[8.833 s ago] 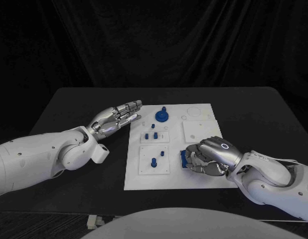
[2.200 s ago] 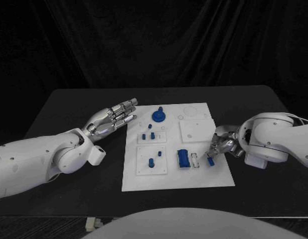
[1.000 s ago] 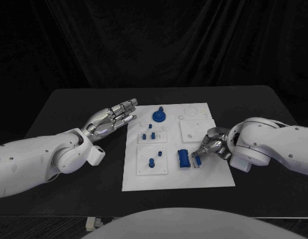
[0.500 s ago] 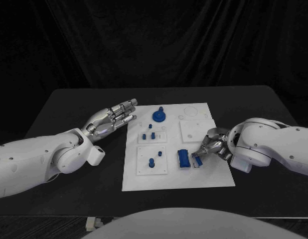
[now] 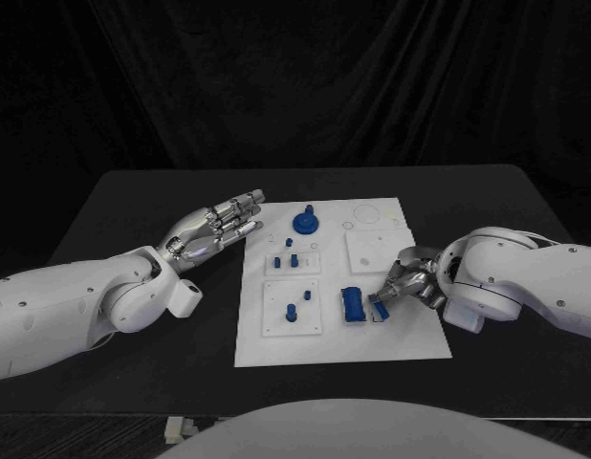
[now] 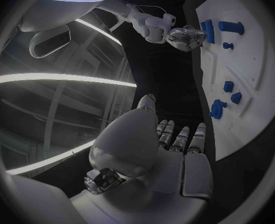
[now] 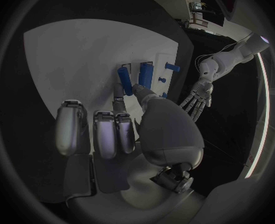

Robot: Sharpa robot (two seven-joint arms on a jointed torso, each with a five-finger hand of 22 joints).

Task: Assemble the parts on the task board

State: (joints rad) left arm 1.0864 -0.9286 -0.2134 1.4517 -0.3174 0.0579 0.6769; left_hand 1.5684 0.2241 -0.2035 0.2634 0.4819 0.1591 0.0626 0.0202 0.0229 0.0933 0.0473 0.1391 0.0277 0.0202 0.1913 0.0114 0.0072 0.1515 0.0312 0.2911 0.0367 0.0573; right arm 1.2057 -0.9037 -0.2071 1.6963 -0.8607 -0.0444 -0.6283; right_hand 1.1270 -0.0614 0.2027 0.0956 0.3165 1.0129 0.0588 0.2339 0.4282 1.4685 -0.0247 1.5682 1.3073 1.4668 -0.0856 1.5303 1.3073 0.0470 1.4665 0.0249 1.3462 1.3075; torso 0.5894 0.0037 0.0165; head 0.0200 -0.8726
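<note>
Head view: the right hand (image 5: 408, 283) is pinching a small blue part (image 5: 383, 308) at the task board (image 5: 392, 339), risking jamming if tilted, while the left hand (image 5: 217, 227) is hovering, fingers spread and holding nothing.

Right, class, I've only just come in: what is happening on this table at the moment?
A two-armed robot is assembling small blue parts on a white task board on a black table. Its right hand is at the board's right side, fingers pinching a small blue piece just beside a larger blue block. The left hand hovers open beside the board's left edge, holding nothing. Other blue parts, such as a round knob, already sit on the board.
</note>
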